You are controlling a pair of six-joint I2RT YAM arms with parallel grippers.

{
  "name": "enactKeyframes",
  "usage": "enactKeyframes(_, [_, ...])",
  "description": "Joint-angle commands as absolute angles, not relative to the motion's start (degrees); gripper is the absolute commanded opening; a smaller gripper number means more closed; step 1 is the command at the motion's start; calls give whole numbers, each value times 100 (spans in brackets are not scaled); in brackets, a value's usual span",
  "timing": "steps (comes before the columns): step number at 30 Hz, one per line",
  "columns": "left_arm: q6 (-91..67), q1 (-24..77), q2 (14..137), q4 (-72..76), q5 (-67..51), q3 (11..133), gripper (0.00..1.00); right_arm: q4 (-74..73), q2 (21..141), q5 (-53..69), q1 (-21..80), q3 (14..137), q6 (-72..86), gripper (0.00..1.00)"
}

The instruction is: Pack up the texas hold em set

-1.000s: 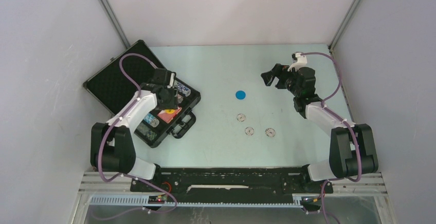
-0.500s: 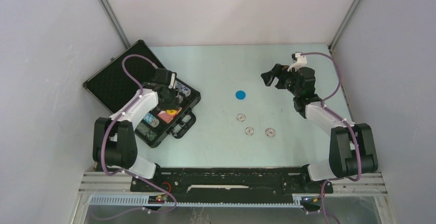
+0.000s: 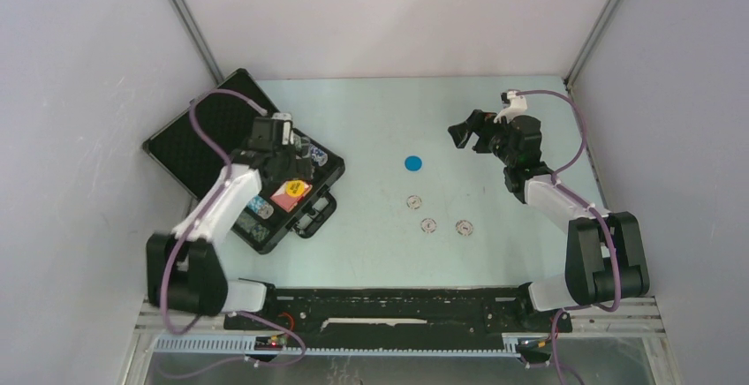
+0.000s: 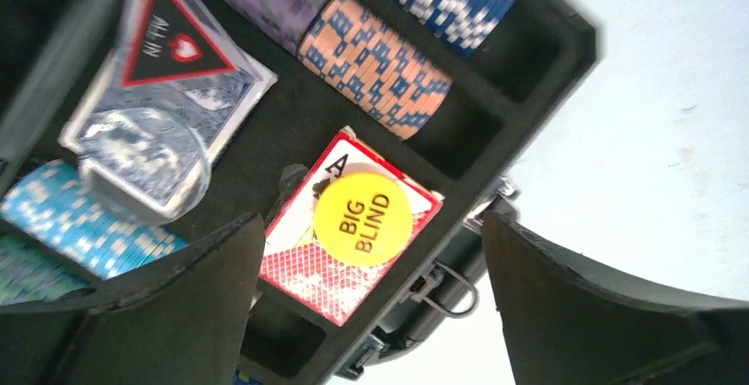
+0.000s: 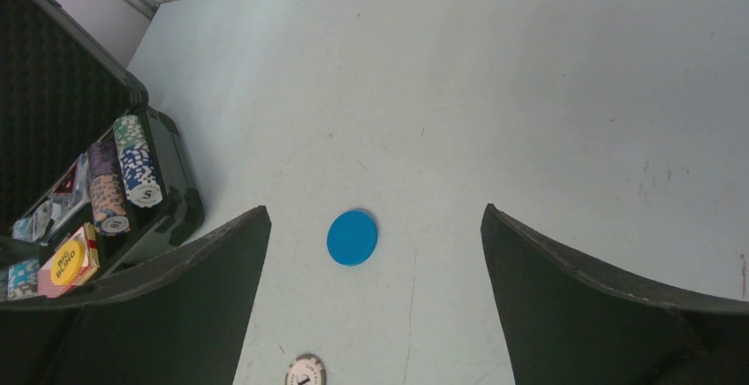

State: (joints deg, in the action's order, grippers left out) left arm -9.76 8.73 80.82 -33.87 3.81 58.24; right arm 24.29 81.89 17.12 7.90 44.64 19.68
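The black briefcase (image 3: 188,142) lies open at the table's left, foam lid laid back. Its tray holds chip rows (image 4: 375,63), a blue card deck with a dark triangular marker (image 4: 172,36) and a clear round disc (image 4: 141,160) on it, and a red card deck (image 4: 305,270) with a yellow "BIG BLIND" disc (image 4: 362,215) on top. My left gripper (image 4: 371,226) is open and empty above the red deck (image 3: 290,192). A blue disc (image 3: 412,162) lies mid-table. My right gripper (image 3: 465,133) is open and empty, held above the table with the blue disc (image 5: 352,237) between its fingers in view.
Three white chips (image 3: 413,201), (image 3: 429,224), (image 3: 464,226) lie on the table nearer than the blue disc; one shows in the right wrist view (image 5: 306,372). The case's handle and latches (image 3: 316,213) face the table's middle. Grey walls close in left, right and back.
My left arm has swung its elbow left and the left gripper has risen a little, still above the red deck. The right arm has not moved.
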Motion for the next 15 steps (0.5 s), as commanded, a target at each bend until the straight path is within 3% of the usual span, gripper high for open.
enactKeyframes(1, [-1022, 1147, 6201, -2366, 509, 5329, 100, 2666, 8227, 1794, 747, 4702, 2013, 100])
enactKeyframes(7, [-1371, 2638, 5937, -1918, 1394, 5410, 100, 2677, 8228, 1794, 747, 4703, 2023, 100])
enactKeyframes(15, [-1616, 3833, 8578, -1691, 991, 6907, 100, 2599, 8204, 1733, 689, 4702, 1979, 100])
